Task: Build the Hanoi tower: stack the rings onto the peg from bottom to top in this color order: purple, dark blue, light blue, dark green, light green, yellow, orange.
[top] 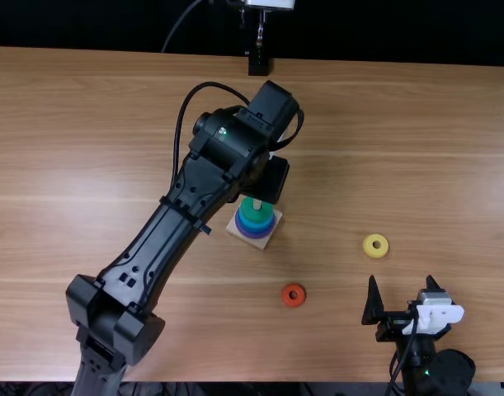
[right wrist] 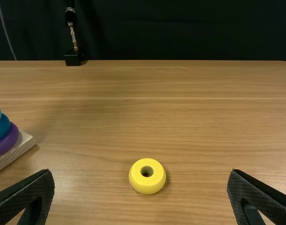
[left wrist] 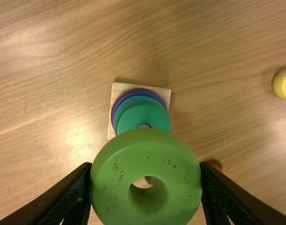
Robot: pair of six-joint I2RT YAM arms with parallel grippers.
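Left arm extended diagonally | jaws pinching light green ring | right jaws spread

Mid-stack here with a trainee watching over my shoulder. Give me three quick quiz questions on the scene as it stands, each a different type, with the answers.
1. True or false: the yellow ring and the orange ring both lie on the table.

2. Which ring sits topmost on the peg?
A) purple
B) dark green
C) orange

3. Fill in: the ring held by the left gripper is ____.

Key: 1 true; 2 B; 3 light green.
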